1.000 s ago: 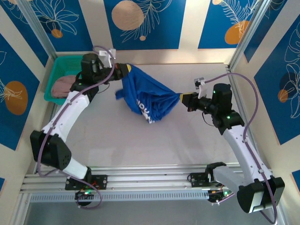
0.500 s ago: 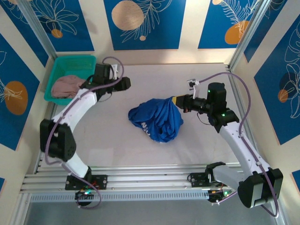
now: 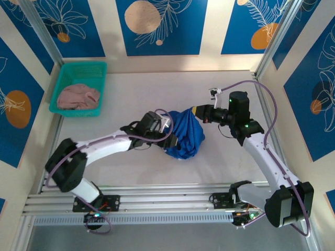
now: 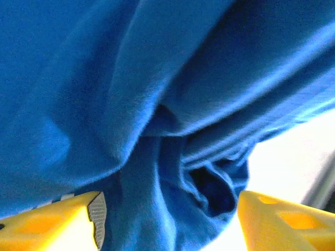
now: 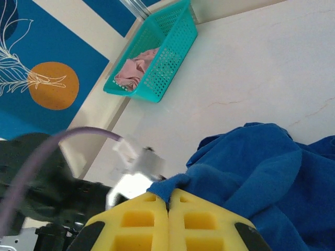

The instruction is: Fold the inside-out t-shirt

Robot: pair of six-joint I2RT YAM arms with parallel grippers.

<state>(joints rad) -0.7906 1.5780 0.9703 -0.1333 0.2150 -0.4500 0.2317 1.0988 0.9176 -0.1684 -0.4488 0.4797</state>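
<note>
Cloth lies in a blue lump near the middle of the worktop (image 3: 131, 94): it is the t-shirt (image 3: 187, 133), all bunched up and not flat. The lump is a bit longer than it is wide. Its long way runs from the far right, where a thin tip is pulled up, down toward the near edge. That thin tip points to the right, at the right pincer (image 3: 198, 111).

The right pincer has its two yellow fingers pressed together on that tip, so it is pinching the t-shirt. In the right wrist view a small fold of blue cloth sticks out from between the closed fingers.

The left pincer (image 3: 168, 137) is at the left side of the lump, low down and right against the cloth. Its fingers are spread apart. In the left wrist view, folds of blue cloth hang between the two yellow fingers, but the fingers are not squeezing them.

A green basket (image 3: 63, 70) sits well apart in the far left corner, with a pink cloth (image 3: 78, 97) inside it.
</note>
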